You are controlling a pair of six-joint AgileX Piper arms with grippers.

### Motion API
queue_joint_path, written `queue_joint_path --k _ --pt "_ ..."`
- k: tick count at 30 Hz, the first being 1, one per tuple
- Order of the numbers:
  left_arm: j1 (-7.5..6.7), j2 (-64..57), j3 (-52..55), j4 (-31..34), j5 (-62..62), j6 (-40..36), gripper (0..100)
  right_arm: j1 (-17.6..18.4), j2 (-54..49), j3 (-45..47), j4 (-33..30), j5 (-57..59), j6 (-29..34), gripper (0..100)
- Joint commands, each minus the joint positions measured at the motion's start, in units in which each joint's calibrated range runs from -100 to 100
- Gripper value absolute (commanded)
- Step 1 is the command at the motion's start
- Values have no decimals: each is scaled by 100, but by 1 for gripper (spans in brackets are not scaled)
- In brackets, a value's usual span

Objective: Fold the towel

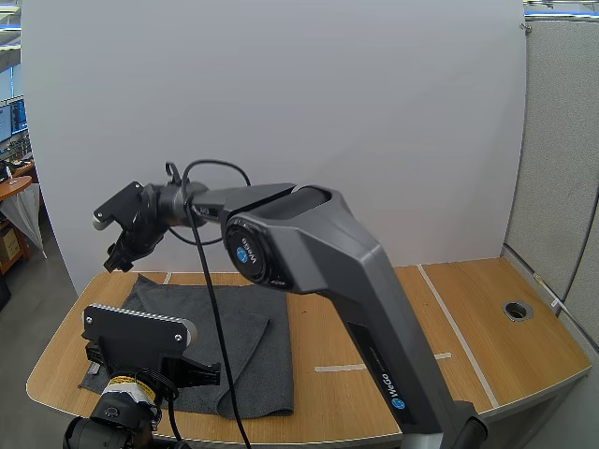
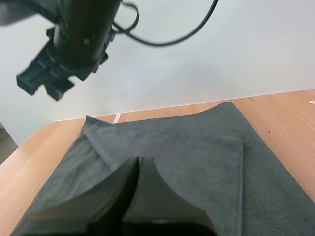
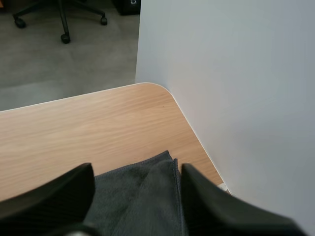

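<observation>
Nearest to us, our left gripper (image 2: 139, 160) hangs low over the near part of the towel (image 1: 257, 318). Its fingers lie pressed together as one wedge, closed on nothing.

The dark grey towel lies flat on the left part of the worktop (image 1: 468, 318). A stitched hem runs from near to far across its right portion, and in the high view the cloth to its left looks doubled. We judge that one fold has already been laid. The broad part left of the hem is a doubled layer, and its far-left corner is turned over a little.

Farther off, our right gripper (image 3: 137, 172) is raised in the air above that far-left corner, close to the white back wall. Its fingers stand apart, open and holding nothing, with the corner showing beneath them.

By our reading the task is partly done. At least one more fold is left, and neither gripper has hold of the cloth.
</observation>
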Motion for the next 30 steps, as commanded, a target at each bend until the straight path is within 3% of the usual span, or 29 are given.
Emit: queue_joint_path --k 1,3,4,5,12,21,30 --pt "6 -27 0 -20 -135 11 1 -8 -633 -41 -277 1178 17 38" --pt "6 -27 0 -20 -135 11 1 -8 -850 -41 -392 1614 36 19" --pt "6 -27 0 -20 -135 11 1 -8 -999 -41 -485 1919 87 2" --pt "6 -27 0 -20 -135 11 1 -8 -1106 -28 -548 2030 119 0" --pt "6 -27 0 -20 -135 11 1 -8 -2501 1037 -1249 2177 420 0" --pt "6 -27 0 -20 -135 11 1 -8 -5047 3044 -1387 2220 637 0" --pt "6 -27 0 -20 -135 11 1 -8 -7467 3932 -1632 3691 1205 0"
